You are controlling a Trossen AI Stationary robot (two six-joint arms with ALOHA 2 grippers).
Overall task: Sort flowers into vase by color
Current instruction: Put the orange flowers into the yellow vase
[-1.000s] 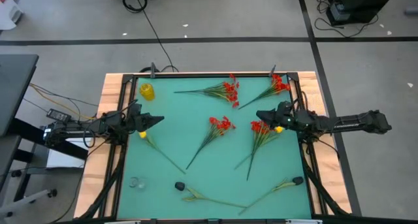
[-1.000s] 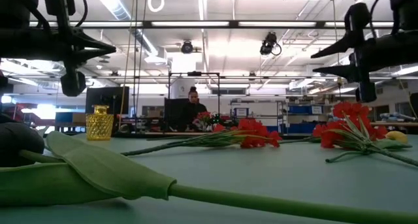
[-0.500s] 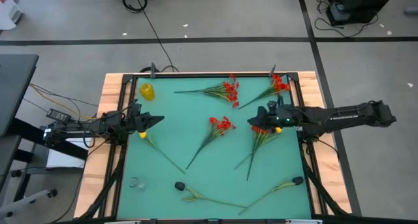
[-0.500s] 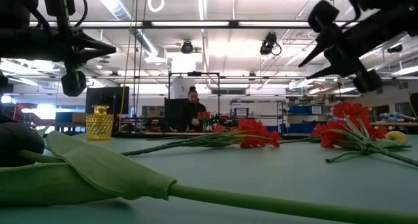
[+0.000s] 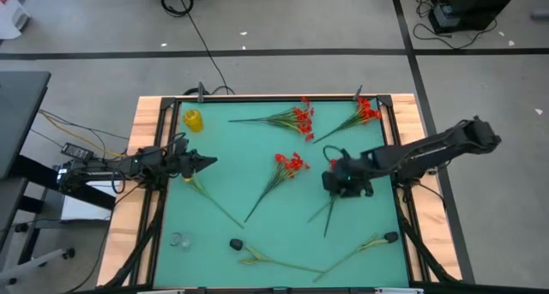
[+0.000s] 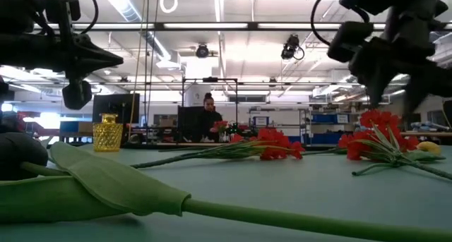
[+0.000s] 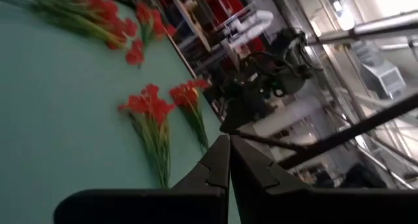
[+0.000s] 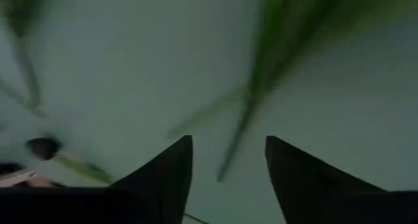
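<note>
The yellow vase [image 5: 193, 119] stands near the far left corner, also seen in the low view [image 6: 108, 132]. Red sprays lie flat on the green mat: two by the far edge [image 5: 296, 117] [image 5: 364, 111], one mid-table [image 5: 287, 164], and one [image 5: 328, 210] whose blossoms my right gripper [image 5: 337, 184] covers. That gripper points down, open, above this spray's green stems [image 8: 251, 100] without touching them. A yellow tulip [image 5: 188, 177] lies just near-side of my left gripper [image 5: 210, 161], which hovers shut [image 7: 228, 140] at the left edge.
Two more long-stemmed flowers lie along the near edge [image 5: 273, 261] [image 5: 364, 244], with dark blooms at their stem ends. A small clear object [image 5: 177, 239] sits near the left corner. A black frame rims the mat. A person sits far behind the table [image 6: 209, 108].
My right gripper has swung from level to pointing down and has moved toward the table's near edge, ending over the right-hand red spray, lower than before. The flowers have not moved.
</note>
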